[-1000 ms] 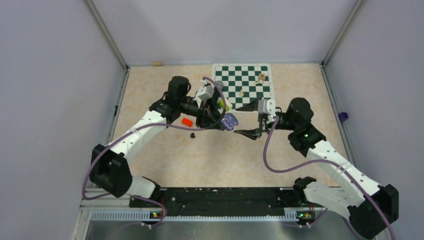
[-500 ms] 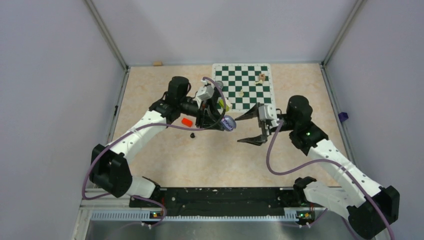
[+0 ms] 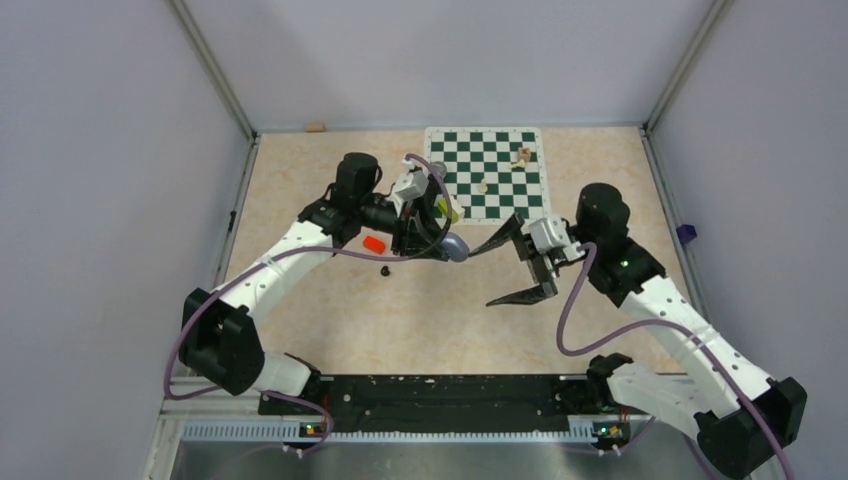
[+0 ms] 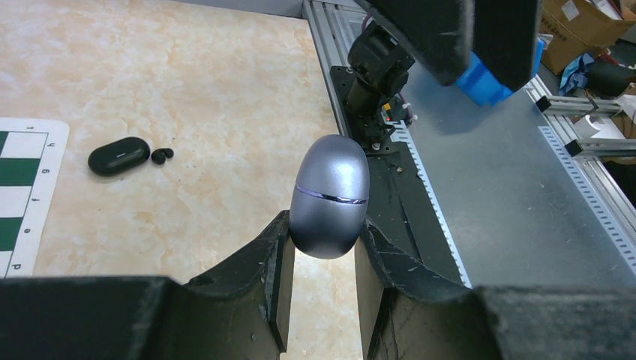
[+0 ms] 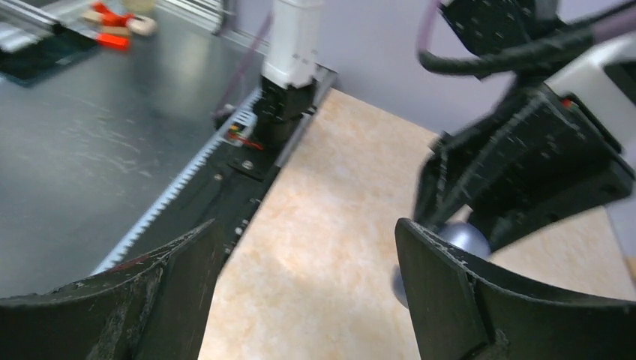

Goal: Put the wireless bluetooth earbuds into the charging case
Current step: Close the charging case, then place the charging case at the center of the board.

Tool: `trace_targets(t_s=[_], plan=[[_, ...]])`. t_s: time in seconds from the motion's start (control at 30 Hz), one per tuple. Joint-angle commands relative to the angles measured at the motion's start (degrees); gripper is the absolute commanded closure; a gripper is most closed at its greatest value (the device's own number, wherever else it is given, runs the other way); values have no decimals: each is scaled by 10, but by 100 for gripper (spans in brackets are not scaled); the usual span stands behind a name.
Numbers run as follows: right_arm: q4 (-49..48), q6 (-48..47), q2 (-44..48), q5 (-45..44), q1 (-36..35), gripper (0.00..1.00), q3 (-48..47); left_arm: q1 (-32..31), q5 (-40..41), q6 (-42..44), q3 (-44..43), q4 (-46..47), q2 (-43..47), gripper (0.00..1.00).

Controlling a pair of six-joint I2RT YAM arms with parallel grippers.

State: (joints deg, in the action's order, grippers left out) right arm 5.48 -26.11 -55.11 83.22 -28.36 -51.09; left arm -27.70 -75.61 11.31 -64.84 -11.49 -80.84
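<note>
My left gripper [image 3: 443, 244] is shut on a grey-purple egg-shaped charging case [image 3: 457, 246] and holds it above the table. In the left wrist view the case [image 4: 330, 193] sits between the fingers [image 4: 274, 255], its lid closed along a thin seam. A tiny black earbud [image 3: 385, 270] lies on the table near the left gripper. The left wrist view shows another small black bud [image 4: 161, 155] beside a glossy black oval piece [image 4: 118, 156]. My right gripper [image 3: 515, 268] is wide open and empty, to the right of the case. The case shows behind its finger [image 5: 459, 241]. A small purple piece shows by the right wall.
A small red block [image 3: 374, 243] lies under the left arm, close to the black bud. A green-and-white chess mat [image 3: 485, 170] with a few small wooden pieces lies at the back. Metal frame rails and grey walls enclose the table.
My right gripper has drawn back from the case toward the near right and opened wider. The case's lid, earlier up, is now closed. The left arm has held still.
</note>
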Motion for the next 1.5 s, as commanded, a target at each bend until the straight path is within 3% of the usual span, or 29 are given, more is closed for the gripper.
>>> trace_targets(t_s=[0.0,0.07,0.17,0.27,0.47,0.67,0.77,0.97,1.13,1.23,1.33,1.47], plan=[[4,-58,25,-195,1,14,3,-2,12,9,-15,18,23,100],[-12,-96,34,-353,0,2,8,-2,45,6,-15,21,24,100],[-130,-96,38,-600,1,1,36,-2,102,0,-16,28,20,100],[-198,-95,35,-739,3,1,58,-2,163,1,-17,36,15,100],[-287,-86,5,-888,18,1,93,27,329,-5,-21,50,-6,100],[-281,-38,1,-891,34,1,86,61,534,90,-48,-11,-58,100],[-285,-25,13,-889,36,1,87,97,588,99,-62,-25,-99,100],[-282,-18,19,-869,39,1,92,134,560,105,-149,-166,-174,100],[-280,-16,22,-859,42,1,93,125,353,180,-171,-288,-193,100],[-277,-15,23,-849,42,1,94,94,326,206,-172,-336,-213,100],[-277,-13,23,-844,42,1,95,66,315,198,-173,-341,-243,100],[-277,-11,24,-839,47,1,96,59,252,117,-180,-287,-291,100]])
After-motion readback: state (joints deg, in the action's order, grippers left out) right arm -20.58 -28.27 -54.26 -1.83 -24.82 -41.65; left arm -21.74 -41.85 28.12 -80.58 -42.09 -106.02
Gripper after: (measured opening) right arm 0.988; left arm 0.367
